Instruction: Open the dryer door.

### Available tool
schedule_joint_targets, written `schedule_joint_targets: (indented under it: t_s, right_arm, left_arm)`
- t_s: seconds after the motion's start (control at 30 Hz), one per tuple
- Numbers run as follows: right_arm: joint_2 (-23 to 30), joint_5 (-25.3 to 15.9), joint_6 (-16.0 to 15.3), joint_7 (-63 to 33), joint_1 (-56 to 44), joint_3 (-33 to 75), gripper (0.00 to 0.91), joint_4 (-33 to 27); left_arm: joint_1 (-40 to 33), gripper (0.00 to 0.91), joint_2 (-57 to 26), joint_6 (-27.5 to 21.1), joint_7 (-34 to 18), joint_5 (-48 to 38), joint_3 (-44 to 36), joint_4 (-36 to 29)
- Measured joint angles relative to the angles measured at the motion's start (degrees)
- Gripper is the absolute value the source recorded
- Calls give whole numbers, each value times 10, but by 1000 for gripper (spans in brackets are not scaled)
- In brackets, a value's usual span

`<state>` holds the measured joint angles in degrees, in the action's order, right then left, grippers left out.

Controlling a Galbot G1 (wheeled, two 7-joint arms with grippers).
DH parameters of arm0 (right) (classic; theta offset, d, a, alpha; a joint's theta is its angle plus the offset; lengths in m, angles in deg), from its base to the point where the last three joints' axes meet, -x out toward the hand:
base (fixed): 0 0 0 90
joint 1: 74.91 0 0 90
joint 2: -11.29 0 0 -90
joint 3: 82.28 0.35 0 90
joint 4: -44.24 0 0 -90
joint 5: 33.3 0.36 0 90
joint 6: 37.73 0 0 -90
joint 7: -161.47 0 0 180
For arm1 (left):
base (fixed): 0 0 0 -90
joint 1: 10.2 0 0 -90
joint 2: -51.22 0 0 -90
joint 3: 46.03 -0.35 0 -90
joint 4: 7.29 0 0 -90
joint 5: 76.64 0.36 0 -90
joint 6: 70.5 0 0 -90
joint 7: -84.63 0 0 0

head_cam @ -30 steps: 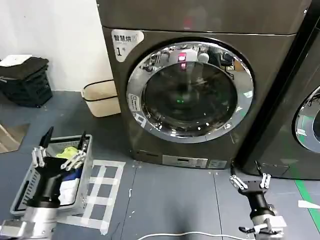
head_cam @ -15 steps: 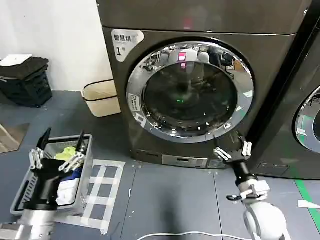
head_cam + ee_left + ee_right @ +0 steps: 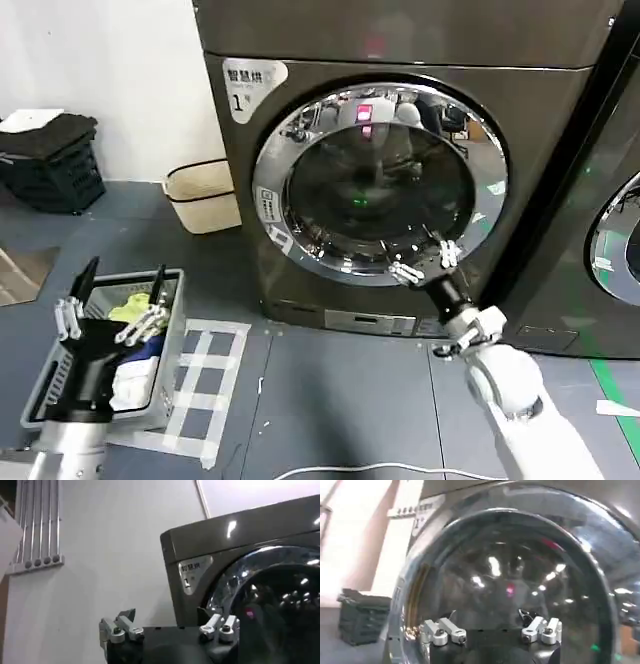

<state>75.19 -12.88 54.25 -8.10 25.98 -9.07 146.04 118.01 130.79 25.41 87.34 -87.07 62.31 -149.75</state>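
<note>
Dryer door (image 3: 380, 180) shut, right gripper (image 3: 425, 260) spread at its lower rim.

The floor (image 3: 330, 400) is dark grey-blue. A white wall (image 3: 110, 80) stands at the back on the left. Against that wall sits a black crate (image 3: 50, 170) with dark cloth and a white sheet on top. Near it is a low cream bin (image 3: 200, 195) with a dark rim, just beside the grey-brown machine. White tape (image 3: 210, 385) makes a grid of squares on the floor. A grey basket (image 3: 170, 340) with yellow and white cloth in it sits touching the tape. A thin white cable (image 3: 370, 468) lies along the floor at the front. A strip of green tape (image 3: 612, 385) runs on the far right. Grey pipes (image 3: 37, 525) go up the wall.
</note>
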Motion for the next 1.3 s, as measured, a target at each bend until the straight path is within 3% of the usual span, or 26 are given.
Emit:
schedule_joint_targets:
  t_s: [0.53, 1.3]
  right_arm:
    - [4, 23, 14, 47, 102, -89, 907, -73]
    - [55, 23, 25, 72, 212, -180, 907, -166]
  left_arm:
    - [10, 907, 2, 0, 3, 9, -1, -10]
    - [18, 907, 7, 2, 6, 14, 0, -18]
